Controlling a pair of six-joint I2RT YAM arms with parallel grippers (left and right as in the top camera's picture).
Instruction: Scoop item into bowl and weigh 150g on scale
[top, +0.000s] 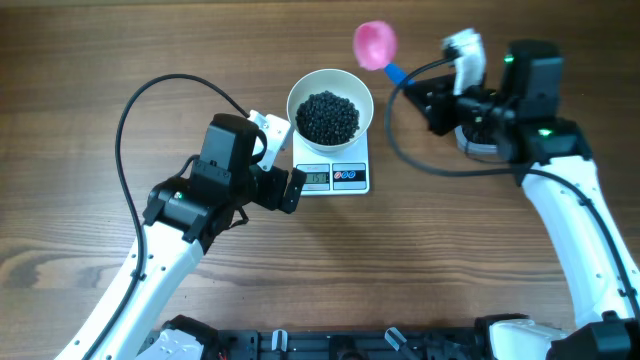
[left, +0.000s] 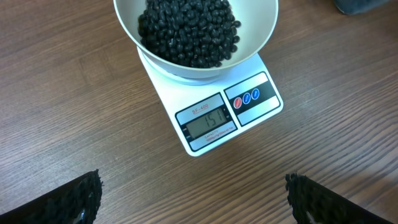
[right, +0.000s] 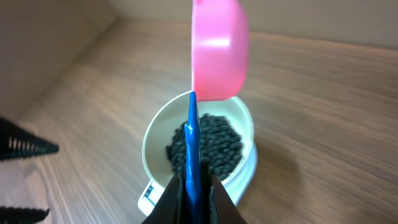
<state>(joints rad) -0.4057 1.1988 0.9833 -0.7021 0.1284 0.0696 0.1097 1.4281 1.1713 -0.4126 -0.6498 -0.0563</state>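
My right tool (right: 193, 190) is clamped on the blue handle of the pink scoop (top: 375, 42), raised just beside the white bowl (top: 293, 100). A stray bean dropping from it, or a knock on the rim, could upset the reading. The black beans (top: 328, 117) lie heaped in the bowl on the scale (left: 208, 122), below and ahead of that tool. My left tool (left: 196, 202) hovers wide apart and empty near the scale's front
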